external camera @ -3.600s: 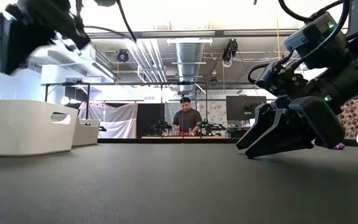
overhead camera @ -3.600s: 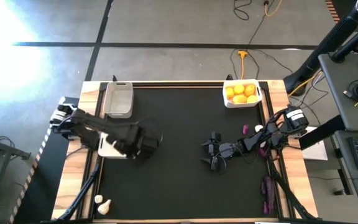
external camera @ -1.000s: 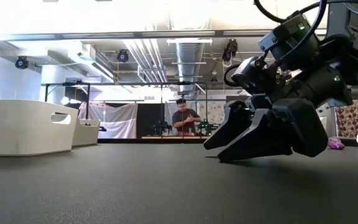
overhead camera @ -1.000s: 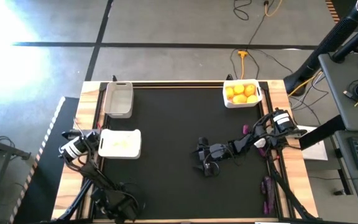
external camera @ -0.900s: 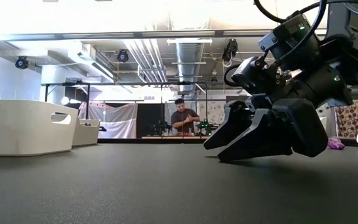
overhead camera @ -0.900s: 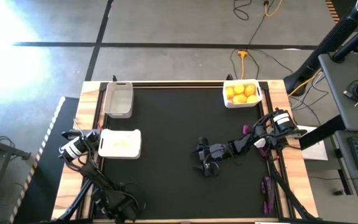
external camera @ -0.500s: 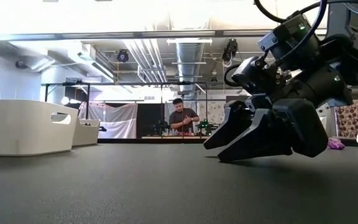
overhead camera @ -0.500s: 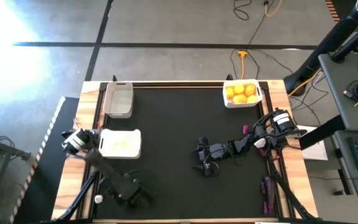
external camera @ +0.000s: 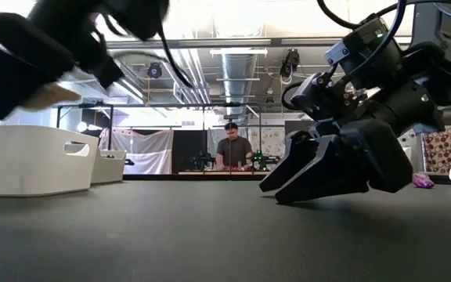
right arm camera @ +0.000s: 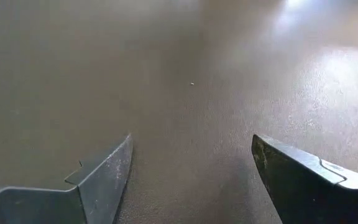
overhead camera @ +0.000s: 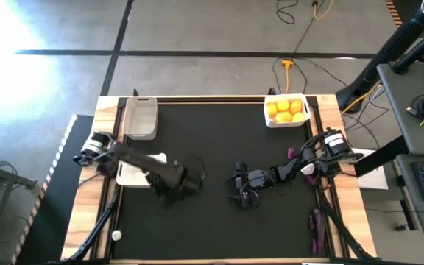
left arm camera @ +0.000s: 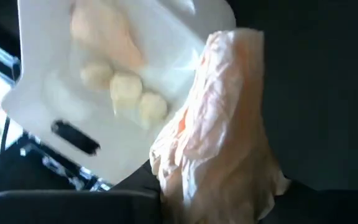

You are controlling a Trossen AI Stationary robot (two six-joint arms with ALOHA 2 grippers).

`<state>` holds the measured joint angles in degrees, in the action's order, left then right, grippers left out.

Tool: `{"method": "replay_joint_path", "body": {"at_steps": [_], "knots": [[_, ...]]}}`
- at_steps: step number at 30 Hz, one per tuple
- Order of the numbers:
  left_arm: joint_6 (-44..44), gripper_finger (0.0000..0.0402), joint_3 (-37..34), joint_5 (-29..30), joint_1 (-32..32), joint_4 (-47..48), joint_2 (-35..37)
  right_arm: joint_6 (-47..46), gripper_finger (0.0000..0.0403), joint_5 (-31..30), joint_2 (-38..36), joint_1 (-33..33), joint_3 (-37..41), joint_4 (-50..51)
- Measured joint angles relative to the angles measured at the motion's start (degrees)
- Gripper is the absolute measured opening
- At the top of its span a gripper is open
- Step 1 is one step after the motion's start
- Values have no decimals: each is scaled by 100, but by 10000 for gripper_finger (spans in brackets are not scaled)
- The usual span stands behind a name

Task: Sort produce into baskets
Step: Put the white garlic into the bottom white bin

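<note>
My left gripper [overhead camera: 177,182] hangs above the black mat just right of the white basket [overhead camera: 125,178], shut on a whitish papery garlic bulb [left arm camera: 219,130]. Several more bulbs [left arm camera: 126,93] lie in that basket. In the low view the left gripper [external camera: 41,59] shows high at the left. My right gripper [overhead camera: 240,189] rests low at mid-mat, open, with nothing between its fingers [right arm camera: 98,180]. Another bulb [overhead camera: 116,235] lies at the near left corner. Yellow and orange citrus fill the far right white basket [overhead camera: 269,121]. My left gripper has the garlic bulb by its lower part [left arm camera: 229,186]; the place of contact lies at the wrist picture's bottom edge and is hidden. The gripper slants down. The bulb is lifted clear of the mat, and a pale end [external camera: 51,95] sticks out below the dark fingers.
A greyish basket [overhead camera: 140,118] stands at the far left corner. Purple eggplant pieces lie by the right edge [overhead camera: 316,224] and near the right arm [overhead camera: 291,153]. A person stands in the room far behind the table [external camera: 228,149].
My left gripper has risen from the near left corner and swung toward the table's middle and far side, carrying the garlic bulb clear of the mat, and now hangs beside the white basket. It has turned on the way. The other bulb stays at the corner.
</note>
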<state>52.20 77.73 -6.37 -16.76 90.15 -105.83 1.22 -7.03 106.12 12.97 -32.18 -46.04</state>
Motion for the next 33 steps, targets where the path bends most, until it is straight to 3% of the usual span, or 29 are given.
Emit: {"method": "replay_joint_path", "body": {"at_steps": [10,16,20,25,33], "knots": [[-1038,93,-783,-42,974,-12,242,-512,325,0,-8,13,133,154],[-1123,95,-1909,-560,1087,-9,265,-667,325,-34,-5,80,238,155],[-989,112,-2281,-801,1080,18,296,-701,325,-60,-4,124,256,155],[-699,152,-2183,-743,1078,52,283,-714,325,-57,-4,131,260,133],[-272,206,-1341,-427,1069,-31,263,-623,325,-46,-8,133,267,90]]}}
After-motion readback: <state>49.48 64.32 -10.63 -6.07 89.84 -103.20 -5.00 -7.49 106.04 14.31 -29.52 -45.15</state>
